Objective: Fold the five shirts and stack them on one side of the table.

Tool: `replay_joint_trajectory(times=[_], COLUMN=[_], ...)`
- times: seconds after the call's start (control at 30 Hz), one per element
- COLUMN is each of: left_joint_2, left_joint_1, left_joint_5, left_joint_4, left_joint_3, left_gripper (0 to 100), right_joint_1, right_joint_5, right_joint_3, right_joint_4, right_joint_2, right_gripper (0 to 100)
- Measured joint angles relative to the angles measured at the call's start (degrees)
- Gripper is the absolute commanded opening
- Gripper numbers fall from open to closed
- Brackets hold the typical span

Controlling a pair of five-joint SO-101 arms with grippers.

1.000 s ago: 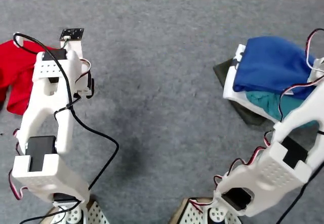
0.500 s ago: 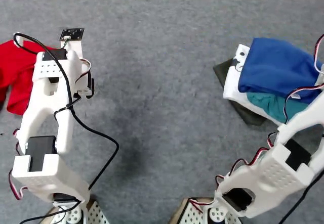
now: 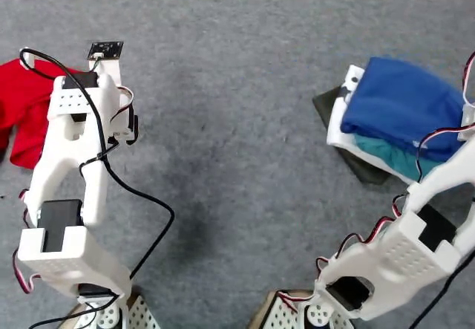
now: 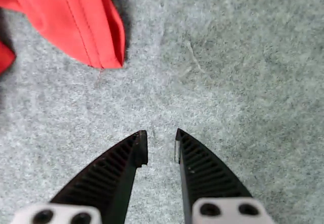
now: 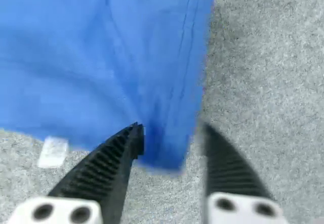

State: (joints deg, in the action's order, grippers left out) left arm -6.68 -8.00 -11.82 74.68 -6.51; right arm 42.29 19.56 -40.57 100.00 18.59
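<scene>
Nearest me, my left gripper (image 4: 161, 145) hangs just over the grey table (image 3: 237, 84). Its jaws are a narrow gap apart with nothing between them. The red shirt (image 4: 76, 21) lies crumpled just beyond the tips, at the table's left edge.

My right gripper (image 5: 172, 133) is partly open. It straddles the edge of the blue shirt (image 5: 101, 57) without pinching it.

Farther out, the high view adds the layers of the pile. The blue shirt sits on top at the right side, over a teal shirt (image 3: 382, 154), a white shirt (image 3: 338, 125) and a dark shirt (image 3: 323, 105) at the bottom. The wrist views add how my jaws stand.

I judge that four shirts are stacked, with the blue one lying loosely. The red one is left to fold and carry across.
</scene>
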Motion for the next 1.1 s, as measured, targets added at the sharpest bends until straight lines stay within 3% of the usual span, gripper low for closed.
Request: replay_joint_trajectory(times=[0.1, 0.2, 0.3, 0.43, 0.63, 0.8, 0.9, 1.0, 1.1], left_joint_2=[0.00, 0.00, 0.00, 0.00, 0.00, 0.00, 0.00, 0.00, -1.32], left_joint_1=[0.00, 0.00, 0.00, 0.00, -2.55, -12.57, -20.13, -26.02, -29.27], left_joint_5=[0.00, 0.00, 0.00, 0.00, 0.00, 0.00, 0.00, 0.00, 0.00], left_joint_4=[0.00, 0.00, 0.00, 0.00, 0.62, 4.13, 4.13, -0.26, -8.70], left_joint_3=[0.00, 0.00, 0.00, 0.00, 0.53, 7.47, 11.52, 12.13, 11.16], left_gripper=[11, 11, 11, 11, 11, 11, 17, 24, 24], right_joint_1=[0.00, 0.00, -0.79, -5.19, -12.31, -17.85, -21.45, -25.67, -30.15], right_joint_5=[0.00, 0.00, -0.09, -1.67, -8.62, -9.58, -9.58, -9.58, -9.58], right_joint_3=[0.00, 0.00, 0.00, 0.00, 0.00, 0.00, 0.00, 0.00, 0.00], right_joint_4=[0.00, 0.00, 0.88, 1.14, 1.14, 1.14, 1.14, 1.14, 1.14], right_joint_2=[0.00, 0.00, 0.00, 0.00, 0.00, -2.64, -4.22, -4.31, -4.31], right_gripper=[44.5, 38.9, 25.9, 1.1, 3.7, 0.6, 0.5, 0.5, 0.5])
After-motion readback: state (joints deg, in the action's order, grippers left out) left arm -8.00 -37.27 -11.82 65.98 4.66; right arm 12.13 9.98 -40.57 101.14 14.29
